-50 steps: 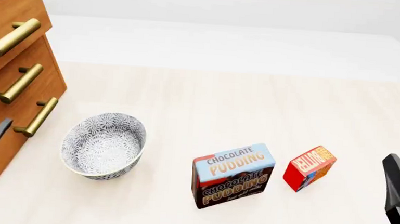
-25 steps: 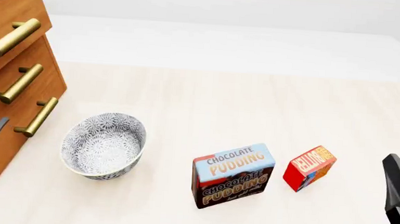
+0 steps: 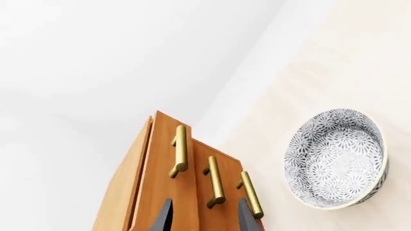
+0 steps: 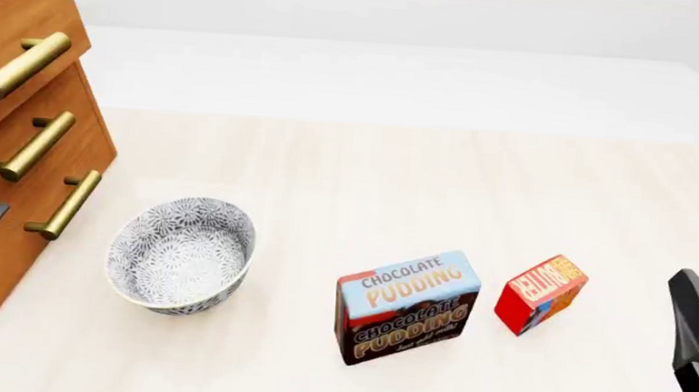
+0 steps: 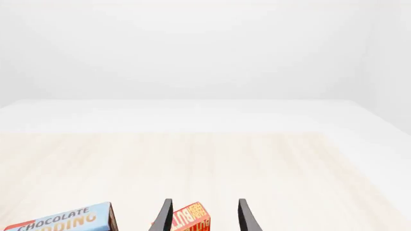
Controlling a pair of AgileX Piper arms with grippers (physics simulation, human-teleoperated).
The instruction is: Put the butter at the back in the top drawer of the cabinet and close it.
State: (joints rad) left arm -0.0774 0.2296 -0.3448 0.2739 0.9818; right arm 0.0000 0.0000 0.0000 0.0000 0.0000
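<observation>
Front view: the cabinet [image 4: 19, 130] is cut off at the 9 o'clock edge; three brass handles show, the top drawer [image 4: 20, 35] standing slightly proud. One patterned bowl [image 4: 181, 253], one pudding box [image 4: 406, 306], one butter [image 4: 540, 292] lie on the table [image 4: 448, 184], the butter at 3 o'clock of the pudding box, just beside it. Left gripper [image 3: 203, 219]: only finger tips visible, jaws parted, empty. Right gripper [image 5: 204, 216]: jaws parted, the butter beyond them, contact indeterminable.
</observation>
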